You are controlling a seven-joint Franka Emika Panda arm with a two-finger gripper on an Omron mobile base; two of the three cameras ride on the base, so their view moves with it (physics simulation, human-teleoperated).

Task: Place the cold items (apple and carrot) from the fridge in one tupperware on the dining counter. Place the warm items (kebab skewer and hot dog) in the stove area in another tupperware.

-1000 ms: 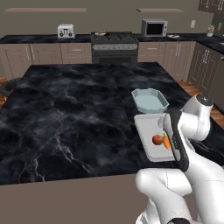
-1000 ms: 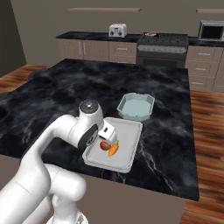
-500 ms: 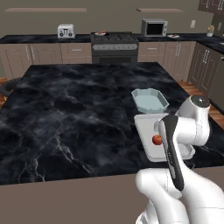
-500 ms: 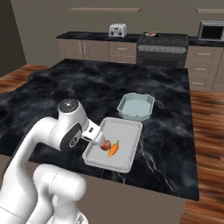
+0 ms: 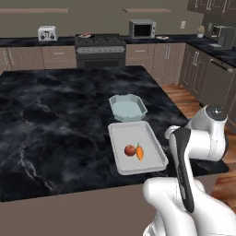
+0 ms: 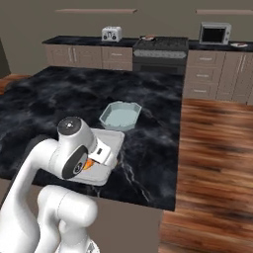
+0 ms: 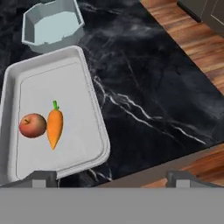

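1. Since the earlier frames, the arm has been carried away from over the tray [image 5: 159,152] as the whole robot moved sideways, and both base views have shifted right, so the camera has moved too.
2. The fingers [image 7: 111,177] are spread wide with nothing between them; they are held above the worktop [image 5: 55,120] edge, beside the tray's near corner.
3. The apple [image 7: 32,125] and carrot [image 7: 54,127] are seen lying side by side, touching, inside the tray, so the cold half of the task is judged done.
4. Just beyond the tray, an octagonal tub [image 5: 127,107] stands unfilled on the worktop.
5. Far off, the stove [image 5: 100,50] is seen against the back wall, with something small on top [image 5: 85,35], too small to identify.
6. Still to be done, by this reading: the kebab skewer and hot dog are to be fetched from the stove area and placed in the tub.
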